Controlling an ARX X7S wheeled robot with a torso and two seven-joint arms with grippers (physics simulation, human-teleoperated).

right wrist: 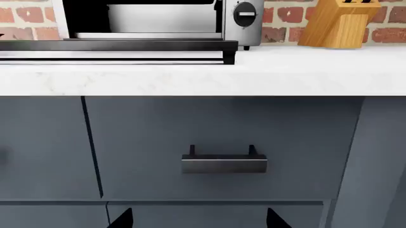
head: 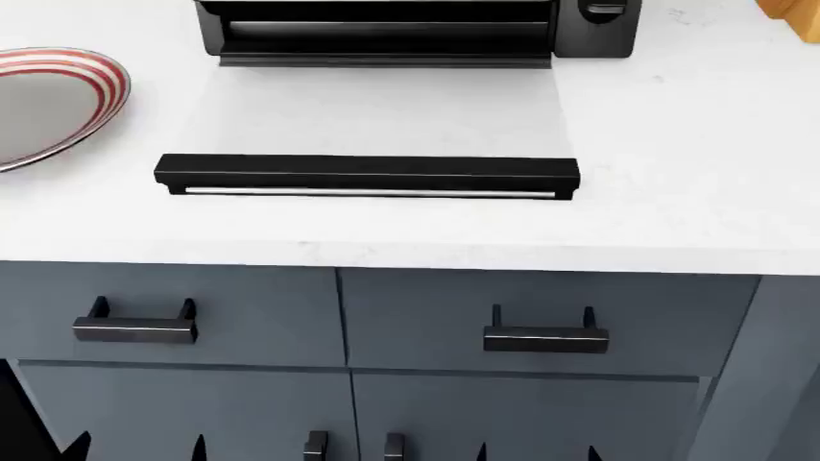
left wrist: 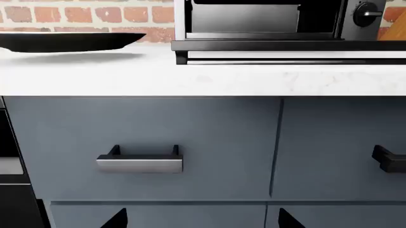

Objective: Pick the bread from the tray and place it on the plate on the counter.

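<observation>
The plate (head: 45, 101), grey with a red-and-white striped rim, lies on the white counter (head: 679, 163) at the far left. In the left wrist view it shows edge-on as a dark disc (left wrist: 70, 42). No bread shows in any view, and I cannot make out the tray. My left gripper (head: 137, 449) and right gripper (head: 536, 451) hang low in front of the grey-blue drawers, below counter height. Both are open and empty, with the tips wide apart in the left wrist view (left wrist: 203, 221) and the right wrist view (right wrist: 198, 221).
A toaster oven (head: 384, 29) stands at the back of the counter with its door folded down. The door's black bar handle (head: 365, 178) with a silver strip juts toward me. A wooden knife block (right wrist: 343, 23) stands right of the oven. Drawer handles (head: 134, 327) face the grippers.
</observation>
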